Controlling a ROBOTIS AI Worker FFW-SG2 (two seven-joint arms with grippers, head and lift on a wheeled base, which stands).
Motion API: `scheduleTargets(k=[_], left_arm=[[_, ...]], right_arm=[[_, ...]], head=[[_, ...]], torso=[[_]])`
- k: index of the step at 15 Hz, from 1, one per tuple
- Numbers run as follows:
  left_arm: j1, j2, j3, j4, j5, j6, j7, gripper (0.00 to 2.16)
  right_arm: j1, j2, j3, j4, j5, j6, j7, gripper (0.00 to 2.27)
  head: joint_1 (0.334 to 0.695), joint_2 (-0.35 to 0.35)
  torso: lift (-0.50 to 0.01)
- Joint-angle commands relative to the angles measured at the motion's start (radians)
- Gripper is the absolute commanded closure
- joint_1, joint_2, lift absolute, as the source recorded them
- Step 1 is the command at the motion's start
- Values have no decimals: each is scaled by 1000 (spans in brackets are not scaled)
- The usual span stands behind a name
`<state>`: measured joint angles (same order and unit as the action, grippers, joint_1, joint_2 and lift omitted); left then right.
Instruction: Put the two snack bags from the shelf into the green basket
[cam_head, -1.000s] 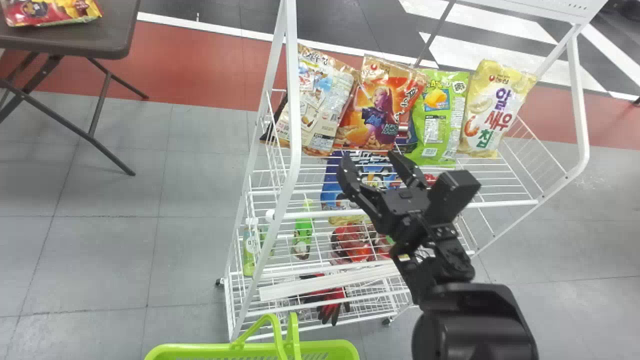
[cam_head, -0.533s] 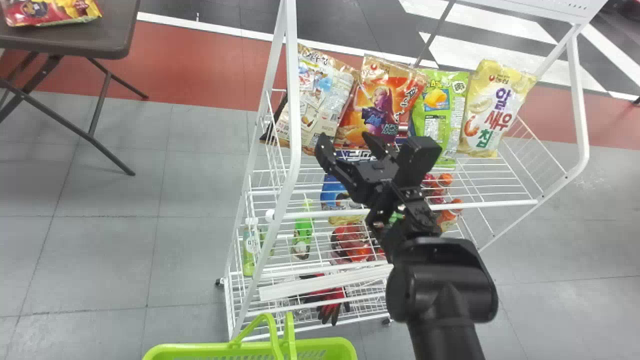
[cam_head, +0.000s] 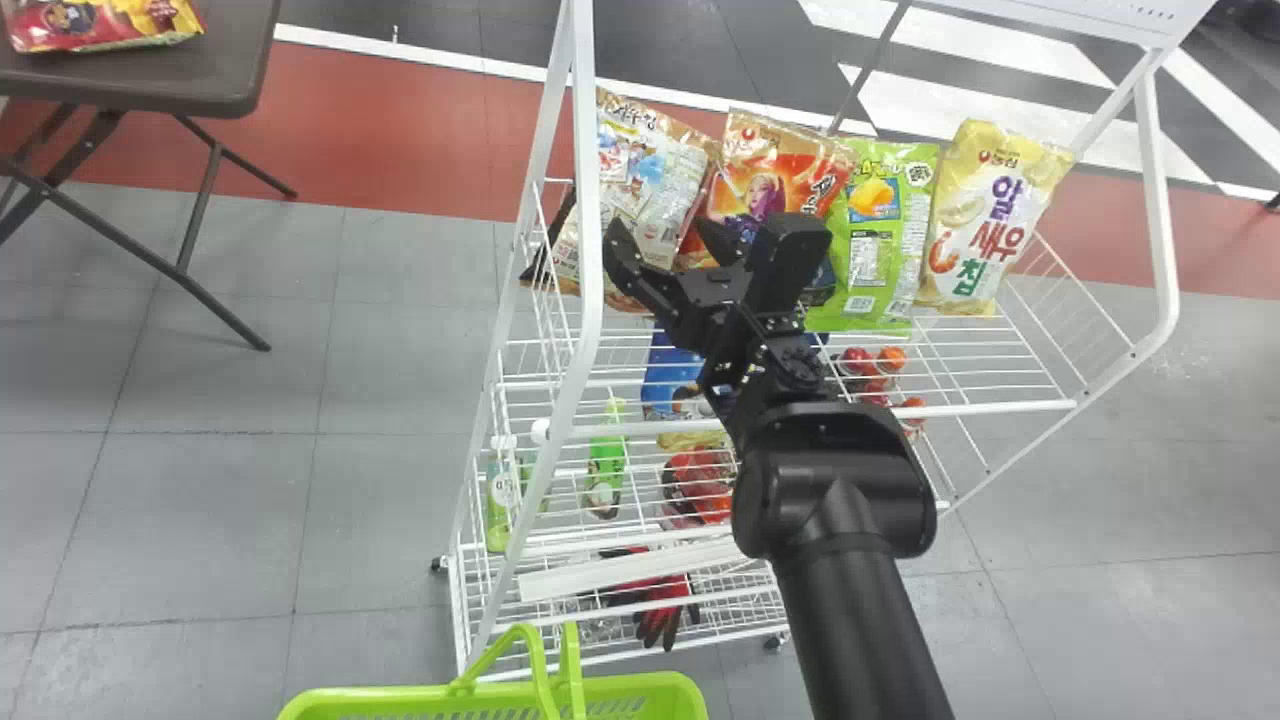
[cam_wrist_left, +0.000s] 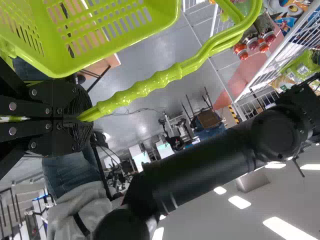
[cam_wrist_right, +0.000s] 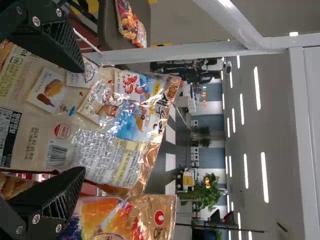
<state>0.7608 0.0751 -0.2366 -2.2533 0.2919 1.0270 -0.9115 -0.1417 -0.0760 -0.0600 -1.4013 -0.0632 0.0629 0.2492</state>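
Snack bags (cam_head: 640, 185) on shelf (cam_head: 1000, 408), upper centre of frame, near spread right gripper (cam_head: 667, 230). Green basket handles (cam_wrist_left: 145, 90) pinched in left gripper (cam_wrist_left: 86, 119).

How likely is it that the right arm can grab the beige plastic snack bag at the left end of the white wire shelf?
Quite likely, yes: the right gripper is open in front of the bag, and nothing seems to stand between them.

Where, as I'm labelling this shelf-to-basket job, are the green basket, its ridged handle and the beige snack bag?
Green basket (cam_head: 640, 685): head view, on its far rim.
Ridged handle (cam_wrist_left: 140, 90): left wrist view, on its ridged grip.
Beige snack bag (cam_wrist_right: 90, 120): right wrist view, near its middle.
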Motion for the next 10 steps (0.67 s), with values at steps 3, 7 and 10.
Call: scheduleTargets(k=[3, 7, 10], left_arm=[[-2, 0, 13, 5, 12, 3, -12, 2111], [-3, 0, 25, 5, 24, 3, -18, 2111], [-8, 0, 25, 9, 27, 6, -18, 2111]], right_arm=[[-70, 2, 26, 93, 28, -2, -7, 124], [-93, 2, 35, 113, 51, 41, -14, 923], [-94, 1, 35, 111, 54, 62, -13, 2236]], head=[[695, -350], [695, -350], [695, -350]], torso=[[-1], [-1], [-1]])
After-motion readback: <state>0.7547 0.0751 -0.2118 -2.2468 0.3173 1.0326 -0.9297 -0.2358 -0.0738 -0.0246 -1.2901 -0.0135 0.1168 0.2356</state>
